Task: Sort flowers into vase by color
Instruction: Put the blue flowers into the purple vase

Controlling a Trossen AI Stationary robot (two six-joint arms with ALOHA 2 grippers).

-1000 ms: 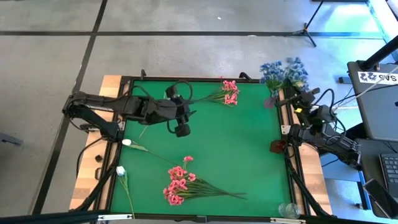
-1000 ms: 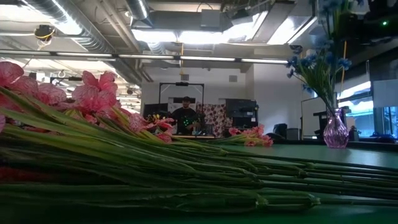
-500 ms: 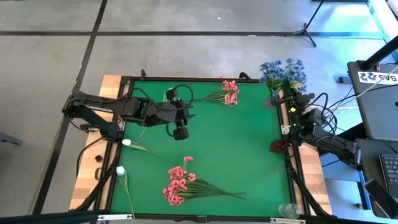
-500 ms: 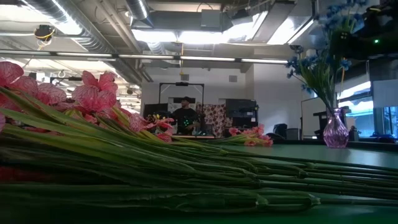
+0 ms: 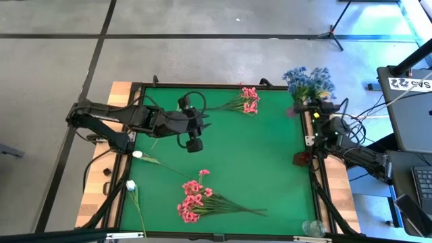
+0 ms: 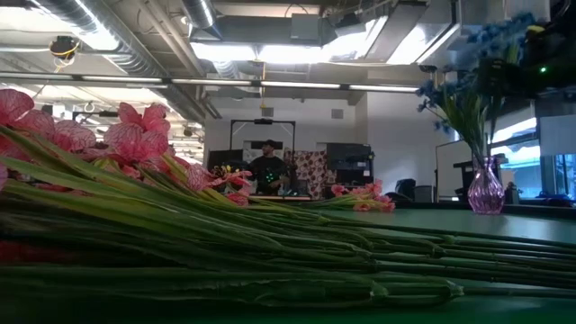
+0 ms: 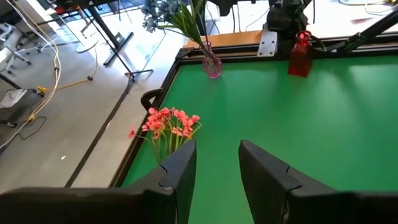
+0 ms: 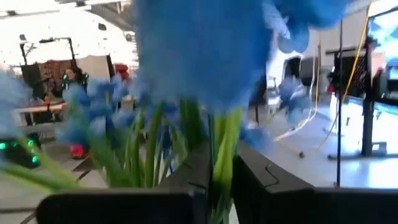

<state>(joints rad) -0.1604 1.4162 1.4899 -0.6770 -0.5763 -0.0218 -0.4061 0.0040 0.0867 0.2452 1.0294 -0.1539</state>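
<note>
Blurred blue flowers [image 8: 205, 50] filling right wrist view

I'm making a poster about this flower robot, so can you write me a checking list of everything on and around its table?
Surface: green mat inside a dark frame, wooden strips along both sides.
Job's things: blue flowers in the purple vase at the far right corner; small pink bunch at the far edge; big pink bunch near the front; two white buds by the left edge; red vase at the right edge.
Clutter: clear glass at the front right corner.
Pincers: left pincer open and empty above the mat; right pincer closed on a blue flower stem.
Cables: black loops on both arms.
Surroundings: concrete floor, desk at right, a person far behind.
</note>
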